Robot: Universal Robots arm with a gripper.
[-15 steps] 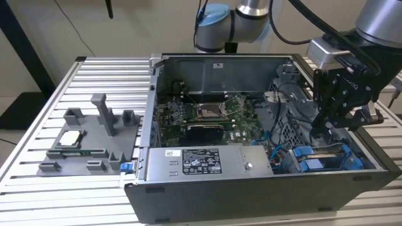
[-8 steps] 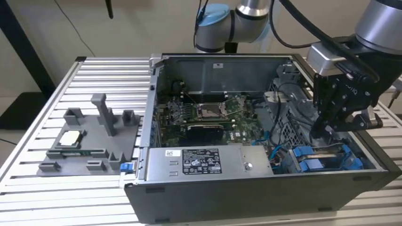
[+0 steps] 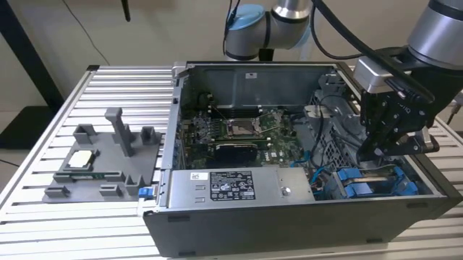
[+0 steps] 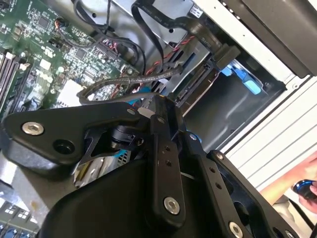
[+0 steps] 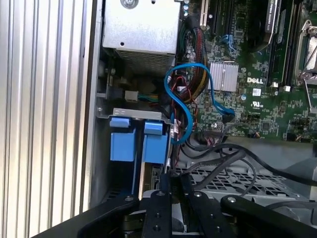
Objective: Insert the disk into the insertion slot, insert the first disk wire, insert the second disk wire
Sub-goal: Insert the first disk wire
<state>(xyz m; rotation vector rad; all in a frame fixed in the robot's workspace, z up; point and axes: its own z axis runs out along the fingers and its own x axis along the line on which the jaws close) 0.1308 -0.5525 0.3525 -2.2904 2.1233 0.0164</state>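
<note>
The disk [image 3: 376, 177] shows as silver metal between blue carrier pieces, low in the open computer case at the exterior view's right. It sits in the insertion slot [image 3: 346, 184], a bay with blue rails [image 5: 124, 144]. My gripper [image 3: 372, 157] hangs just above it, fingers close together at the disk's blue carrier [image 5: 156, 146]; I cannot tell whether they pinch it. In the first wrist view the gripper [image 5: 173, 181] stands beside the carrier. In the second wrist view the gripper [image 4: 161, 106] hides most of the disk [image 4: 94, 171]. One black wire connector is at the bay; the other wire's end is at my fingertips.
A grey power-supply box [image 3: 239, 186] lies beside the bay, the motherboard [image 3: 239, 130] behind it. A blue cable [image 5: 183, 69] loops past a perforated cage [image 5: 223, 178]. A grey fixture [image 3: 101, 162] sits on the slatted table [image 3: 87, 227]. A person's hand [image 4: 297, 186] is outside the case.
</note>
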